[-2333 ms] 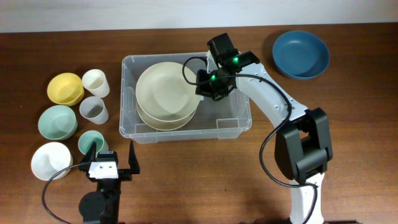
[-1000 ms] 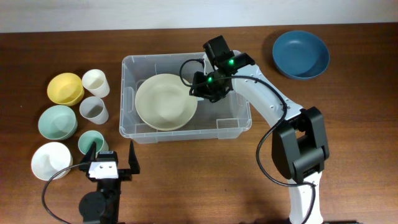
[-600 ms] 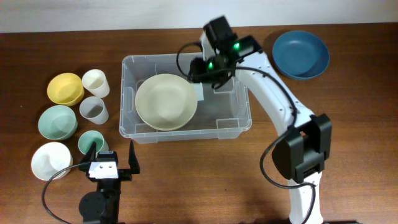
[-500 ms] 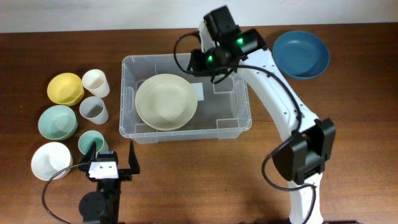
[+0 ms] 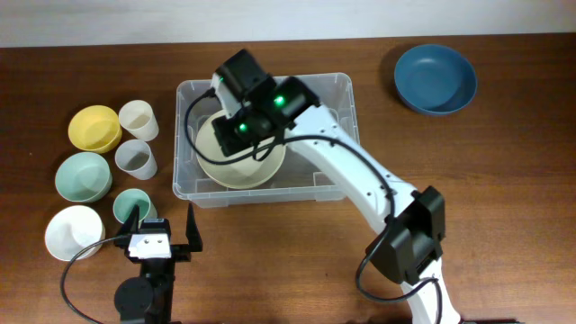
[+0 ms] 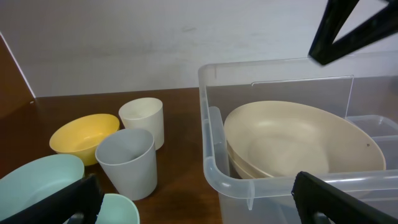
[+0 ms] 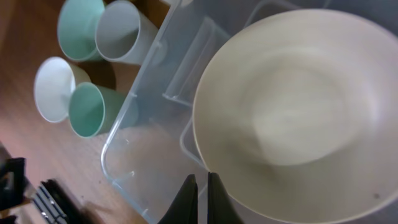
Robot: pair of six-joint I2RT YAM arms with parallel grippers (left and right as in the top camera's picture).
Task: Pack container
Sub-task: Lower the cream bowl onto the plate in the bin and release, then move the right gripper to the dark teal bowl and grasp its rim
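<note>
The container (image 5: pixel 270 193) sits mid-table with 2 cream bowls (image 5: pixel 238 173) nested in its left half. The right gripper (image 7: pixel 200 190) hangs just above them - fingers pinched together, grasping nothing. To the left of the container stand a white cup (image 5: pixel 139 119), a grey cup (image 5: pixel 135 159) and a mint cup (image 5: pixel 131 205), with a yellow bowl (image 5: pixel 94 128), a mint bowl (image 5: pixel 83 176) and a white bowl (image 5: pixel 74 232) beyond. The left gripper (image 5: pixel 164 227) waits at the table's near edge - spread wide, empty. A blue bowl (image 5: pixel 436 78) lies well apart at the far right.
</note>
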